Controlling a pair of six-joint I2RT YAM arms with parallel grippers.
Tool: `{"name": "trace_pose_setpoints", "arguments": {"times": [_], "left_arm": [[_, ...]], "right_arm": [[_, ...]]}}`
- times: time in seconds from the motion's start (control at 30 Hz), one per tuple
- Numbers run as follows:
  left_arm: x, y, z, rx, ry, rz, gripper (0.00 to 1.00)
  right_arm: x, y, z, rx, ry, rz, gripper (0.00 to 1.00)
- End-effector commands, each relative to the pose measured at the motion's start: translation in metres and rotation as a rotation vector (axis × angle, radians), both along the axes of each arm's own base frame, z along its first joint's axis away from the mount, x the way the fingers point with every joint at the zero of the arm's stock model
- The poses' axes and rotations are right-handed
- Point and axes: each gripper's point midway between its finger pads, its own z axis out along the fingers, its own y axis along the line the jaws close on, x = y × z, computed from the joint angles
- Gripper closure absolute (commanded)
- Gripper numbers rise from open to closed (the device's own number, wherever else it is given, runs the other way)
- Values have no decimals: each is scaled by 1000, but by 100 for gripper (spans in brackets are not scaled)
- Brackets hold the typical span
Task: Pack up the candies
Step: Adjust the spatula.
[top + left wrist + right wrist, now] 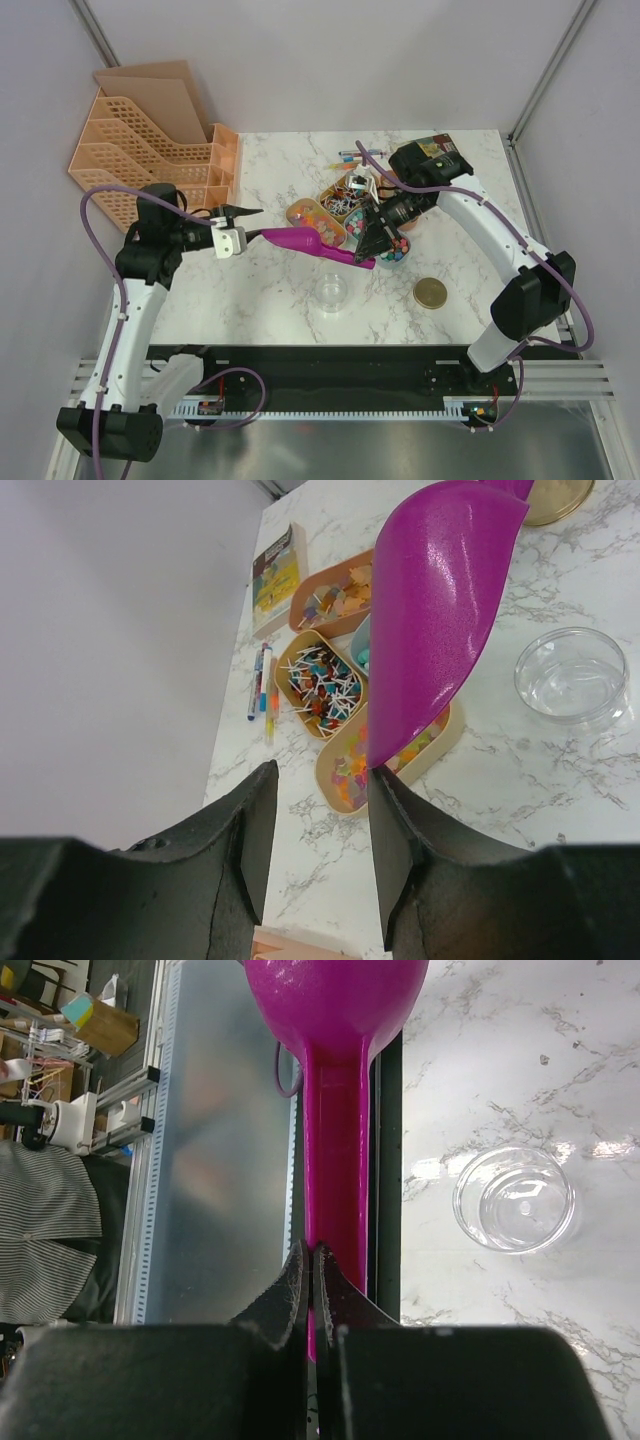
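Note:
The candies lie in small tan trays (318, 220) at mid-table: small lollipops on white sticks, pastel chunks (345, 775) and orange ones (340, 595). A magenta scoop (300, 242) hangs level above the table. My right gripper (312, 1260) is shut on its handle (335, 1150). My left gripper (320, 780) is open at the scoop's bowl end (440, 610). The bowl's edge meets the tip of its right finger (388, 820), and nothing sits between the fingers. An empty clear glass bowl (332, 292) stands on the table in front of the scoop.
An orange file organizer (150, 150) fills the far left. Coloured pens (355, 155) and a flat yellow packet (275, 575) lie behind the trays. A gold lid (432, 293) rests at the right front, with a teal cup of candies (392, 252) nearby.

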Motion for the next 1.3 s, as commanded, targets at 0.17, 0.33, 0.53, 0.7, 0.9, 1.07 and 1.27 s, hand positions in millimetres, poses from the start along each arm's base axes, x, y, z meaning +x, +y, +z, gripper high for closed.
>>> {"name": "trace_pose_setpoints", "arguments": {"times": [0.17, 0.33, 0.53, 0.7, 0.9, 1.07, 1.27], "left_arm": [[-11, -14, 13, -23, -48, -96, 54], [-19, -23, 15, -26, -44, -133, 57], [-27, -28, 14, -31, -24, -150, 59], [-25, -28, 10, -22, -11, -138, 67], [-17, -26, 2, -8, 22, -108, 86], [-3, -25, 1, -1, 71, -68, 95], [12, -26, 12, -20, 166, -28, 98]], "right_arm": [[4, 2, 7, 29, -47, 16, 100], [6, 3, 1, 18, -29, 15, 100], [13, 7, -1, 16, -31, 17, 100], [15, 7, -1, 13, -31, 16, 100], [12, 5, -1, 9, -46, 18, 100], [19, -5, -2, -74, -149, -15, 78], [26, -25, 27, -116, -422, -100, 52]]}}
